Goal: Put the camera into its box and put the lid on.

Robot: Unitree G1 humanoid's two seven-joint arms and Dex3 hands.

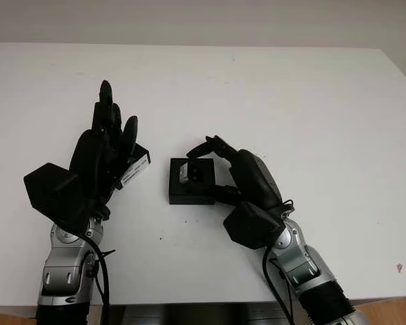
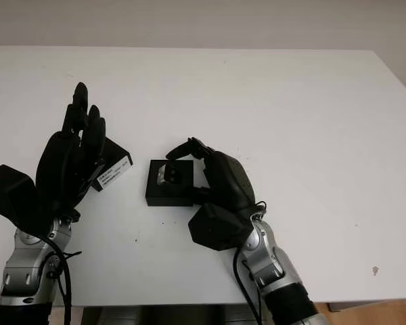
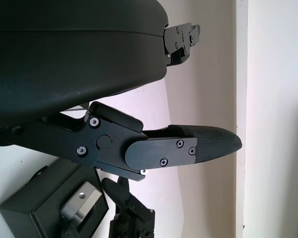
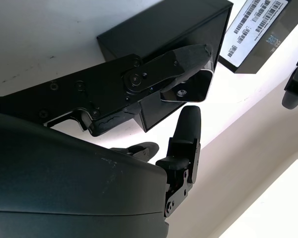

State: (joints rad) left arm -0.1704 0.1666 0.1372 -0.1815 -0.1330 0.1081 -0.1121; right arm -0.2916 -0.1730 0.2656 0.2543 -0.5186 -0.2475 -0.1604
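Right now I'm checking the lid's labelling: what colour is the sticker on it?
White with black barcodes, on the black lid; clearest in the right wrist view.

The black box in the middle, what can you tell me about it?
The small square black box sits open on the white table, between the two arms. Its walls look matte, like card. Inside lies a small silver camera. The right robot hand reaches over it, fingers at the camera. The black lid with a barcode label lies under the left robot hand.

camera (image 4: 188, 90): brushed silver metal, satin | box (image 1: 191, 181): matt black, smooth | lid (image 4: 266, 30): matt black, white printed paper label | right hand (image 1: 216, 162): matt black plastic, textured fingertip pads | table (image 1: 291, 101): smooth matt white
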